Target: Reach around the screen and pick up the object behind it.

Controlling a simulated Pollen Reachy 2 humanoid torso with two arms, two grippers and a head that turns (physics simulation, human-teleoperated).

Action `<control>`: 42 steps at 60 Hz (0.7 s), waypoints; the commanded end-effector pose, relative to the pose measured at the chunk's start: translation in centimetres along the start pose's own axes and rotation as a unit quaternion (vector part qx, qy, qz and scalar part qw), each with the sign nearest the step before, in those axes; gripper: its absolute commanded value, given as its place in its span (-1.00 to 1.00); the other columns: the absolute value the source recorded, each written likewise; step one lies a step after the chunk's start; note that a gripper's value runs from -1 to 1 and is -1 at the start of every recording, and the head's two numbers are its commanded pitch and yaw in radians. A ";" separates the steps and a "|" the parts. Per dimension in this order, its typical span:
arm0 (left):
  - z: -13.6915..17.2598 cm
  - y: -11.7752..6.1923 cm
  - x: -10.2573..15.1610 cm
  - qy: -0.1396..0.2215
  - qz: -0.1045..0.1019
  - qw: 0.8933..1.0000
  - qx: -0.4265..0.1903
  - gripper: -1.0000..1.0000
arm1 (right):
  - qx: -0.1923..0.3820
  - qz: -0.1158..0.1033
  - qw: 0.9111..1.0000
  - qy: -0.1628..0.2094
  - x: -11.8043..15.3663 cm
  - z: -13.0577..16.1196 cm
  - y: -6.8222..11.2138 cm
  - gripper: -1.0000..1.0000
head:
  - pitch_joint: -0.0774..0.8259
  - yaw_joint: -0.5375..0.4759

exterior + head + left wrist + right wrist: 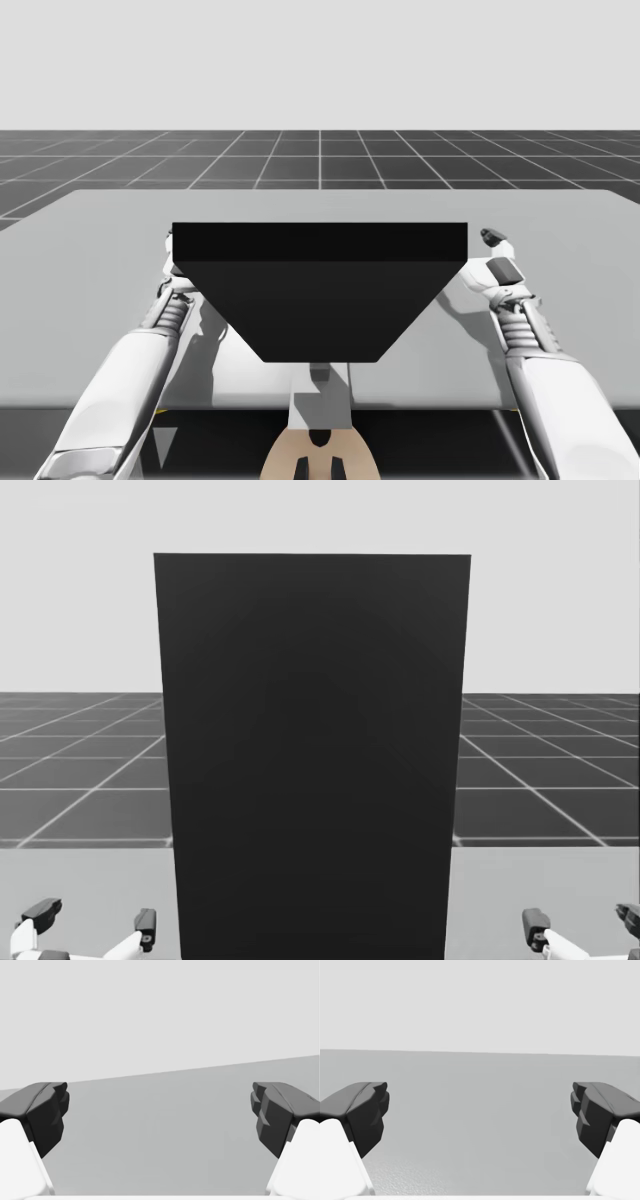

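Black screen (312, 760) stands upright in the middle of the grey table (90, 230), flat face toward us, blocking the centre of the head view. The object to pick is hidden behind it, so we can't tell where it lies. Our left gripper (160, 1110) is spread wide and holds nothing, with bare tabletop ahead of it. Our right gripper (480, 1110) reads the same: jaws wide, unloaded, bare tabletop ahead. In the high view the two grippers flank the screen, one beside each side edge, low over the table. The left one is partly hidden by the screen. Dark grid floor (320, 160) lies beyond the table.
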 end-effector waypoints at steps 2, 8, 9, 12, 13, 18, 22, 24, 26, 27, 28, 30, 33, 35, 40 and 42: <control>-0.1 0.0 -0.1 0.002 0.000 1.000 0.000 -1.00 | -0.013 0.019 1.000 -0.005 0.0 0.2 0.1 -1.00 | -0.75 0.03; -0.1 0.1 -0.1 0.002 0.000 1.000 -0.004 -1.00 | 0.019 0.008 1.000 -0.001 0.2 0.4 0.2 -1.00 | -0.76 0.03; -0.1 0.1 -0.1 0.002 0.001 1.000 -0.006 -1.00 | 0.023 0.006 1.000 0.000 0.3 0.5 0.2 -1.00 | -0.76 0.03; -0.1 0.3 -0.1 0.008 0.006 1.000 -0.019 -1.00 | 0.038 0.003 0.999 0.001 0.4 0.6 0.1 -1.00 | -0.76 0.03; -0.1 0.4 -0.1 0.010 0.007 1.000 -0.026 -1.00 | 0.044 0.006 0.999 0.002 0.4 0.6 0.1 -1.00 | -0.76 0.03; 0.0 0.6 -0.3 0.028 0.023 0.997 -0.066 -1.00 | 0.092 0.006 0.996 0.004 0.4 1.0 0.2 -1.00 | -0.75 0.03; 0.3 0.7 -0.2 0.031 0.037 0.991 -0.124 -1.00 | 0.137 0.006 0.991 -0.001 0.5 1.5 0.5 -1.00 | -0.73 0.03; 0.6 0.7 -0.1 0.025 0.042 0.987 -0.151 -1.00 | 0.157 0.003 0.988 -0.004 0.6 1.6 0.7 -1.00 | -0.73 0.03; 1.4 0.6 0.2 0.017 0.032 0.974 -0.225 -1.00 | 0.197 0.001 0.980 -0.015 0.7 2.1 0.9 -1.00 | -0.72 0.02; 1.5 0.5 0.3 0.014 0.029 0.972 -0.233 -1.00 | 0.203 0.000 0.979 -0.015 0.7 2.2 0.9 -1.00 | -0.72 0.02; 1.7 0.5 0.3 0.012 0.027 0.970 -0.242 -1.00 | 0.209 -0.001 0.978 -0.016 0.7 2.2 0.9 -1.00 | -0.72 0.02; 2.0 0.4 0.5 0.009 0.030 0.966 -0.257 -1.00 | 0.221 0.004 0.975 -0.021 0.7 2.4 1.0 -1.00 | -0.72 0.01; 2.8 0.0 0.9 0.010 0.031 0.952 -0.305 -1.00 | 0.253 -0.001 0.967 -0.026 0.8 2.7 1.2 -1.00 | -0.72 0.01; 3.2 -0.1 1.1 0.005 0.029 0.945 -0.327 -1.00 | 0.269 -0.007 0.963 -0.030 0.9 2.9 1.3 -1.00 | -0.72 0.00; 4.1 -0.5 1.2 0.011 0.017 0.928 -0.373 -1.00 | 0.310 -0.012 0.950 -0.030 0.8 3.4 1.6 -1.00 | -0.71 0.01; 4.4 -0.7 1.2 0.018 0.017 0.918 -0.396 -1.00 | 0.331 -0.010 0.943 -0.036 0.8 3.7 1.9 -1.00 | -0.71 0.01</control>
